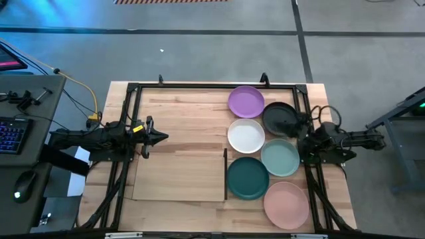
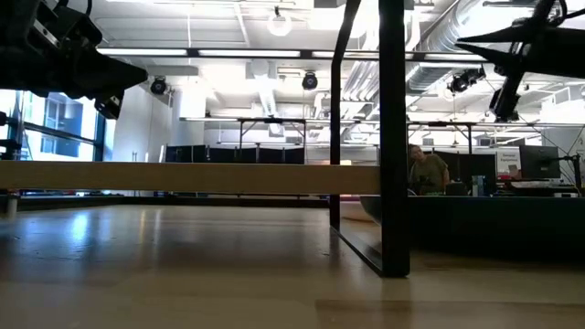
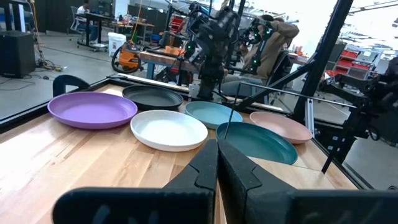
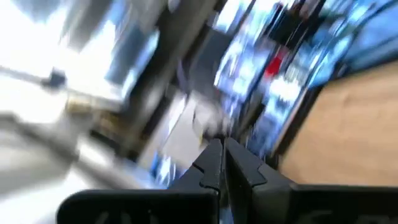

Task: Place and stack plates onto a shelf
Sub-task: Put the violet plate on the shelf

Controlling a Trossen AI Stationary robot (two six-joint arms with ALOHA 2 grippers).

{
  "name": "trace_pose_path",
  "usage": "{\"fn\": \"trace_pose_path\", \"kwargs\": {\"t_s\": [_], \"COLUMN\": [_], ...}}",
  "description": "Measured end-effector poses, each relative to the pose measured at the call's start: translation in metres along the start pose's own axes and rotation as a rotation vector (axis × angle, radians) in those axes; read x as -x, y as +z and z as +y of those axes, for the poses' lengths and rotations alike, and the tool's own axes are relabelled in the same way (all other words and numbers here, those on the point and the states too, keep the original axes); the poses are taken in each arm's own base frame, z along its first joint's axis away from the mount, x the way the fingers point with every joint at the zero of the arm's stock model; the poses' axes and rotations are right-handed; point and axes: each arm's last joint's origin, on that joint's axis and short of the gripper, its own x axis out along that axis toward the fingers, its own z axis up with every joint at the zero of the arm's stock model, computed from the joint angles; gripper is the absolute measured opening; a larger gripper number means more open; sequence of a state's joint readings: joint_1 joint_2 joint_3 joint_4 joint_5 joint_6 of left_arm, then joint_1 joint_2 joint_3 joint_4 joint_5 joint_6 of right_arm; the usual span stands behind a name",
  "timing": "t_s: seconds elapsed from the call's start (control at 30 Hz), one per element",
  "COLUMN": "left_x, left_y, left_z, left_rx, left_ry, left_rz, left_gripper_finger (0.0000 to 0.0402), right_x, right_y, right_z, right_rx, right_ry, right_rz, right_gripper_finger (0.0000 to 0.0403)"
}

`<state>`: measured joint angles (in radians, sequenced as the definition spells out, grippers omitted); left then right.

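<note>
Six plates lie on the table's right half in two columns, each resting on its base: purple [image 1: 246,101], white [image 1: 246,135], dark teal [image 1: 248,178], black [image 1: 277,118], pale mint [image 1: 279,158], pink [image 1: 286,204]. The shelf [image 1: 179,174] is a pale board left of them, its dark strip [image 1: 225,174] facing the plates. My left gripper [image 1: 159,137] hovers shut over the table's left part, beyond the shelf's far edge, pointing at the plates [image 3: 169,129]. My right gripper [image 1: 304,138] is shut at the right edge, beside the black and mint plates; its wrist view is blurred.
A black frame [image 1: 212,85] runs round the table, with posts [image 2: 393,137] rising from it. A keyboard [image 1: 10,133] and mouse sit on a desk left of the table. People sit in the room behind [image 2: 425,169]. Bare wood lies between the left gripper and the plates.
</note>
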<state>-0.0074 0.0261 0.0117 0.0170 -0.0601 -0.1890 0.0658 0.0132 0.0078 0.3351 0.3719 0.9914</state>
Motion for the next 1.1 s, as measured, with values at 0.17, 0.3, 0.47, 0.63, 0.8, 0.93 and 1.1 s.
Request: {"fn": "trace_pose_path", "kwargs": {"t_s": [0.17, 0.3, 0.47, 0.63, 0.8, 0.93, 1.1], "left_x": [0.0, 0.0, 0.0, 0.0, 0.0, 0.0, 0.0], "left_y": [0.0, 0.0, 0.0, 0.0, 0.0, 0.0, 0.0], "left_z": [0.0, 0.0, 0.0, 0.0, 0.0, 0.0, 0.0], "left_rx": [0.0, 0.0, 0.0, 0.0, 0.0, 0.0, 0.0], "left_ry": [0.0, 0.0, 0.0, 0.0, 0.0, 0.0, 0.0], "left_rz": [0.0, 0.0, 0.0, 0.0, -0.001, 0.0, 0.0], "left_gripper_finger": [0.0, 0.0, 0.0, 0.0, 0.0, 0.0, 0.0], "right_x": [0.0, -0.005, -0.028, -0.07, -0.113, -0.134, -0.146], "right_y": [0.013, 0.027, 0.04, 0.042, 0.053, 0.073, 0.107], "right_z": [0.014, 0.037, 0.069, 0.087, 0.066, 0.026, -0.023], "right_rx": [-0.047, -0.005, 0.109, 0.283, 0.295, 0.227, 0.136], "right_ry": [0.071, 0.126, 0.011, -0.318, -0.724, -1.005, -1.285], "right_rz": [-0.202, -0.254, -0.287, -0.156, 0.04, 0.176, 0.225], "right_gripper_finger": [0.0, 0.0, 0.0001, 0.002, 0.0091, 0.0159, 0.0221]}}
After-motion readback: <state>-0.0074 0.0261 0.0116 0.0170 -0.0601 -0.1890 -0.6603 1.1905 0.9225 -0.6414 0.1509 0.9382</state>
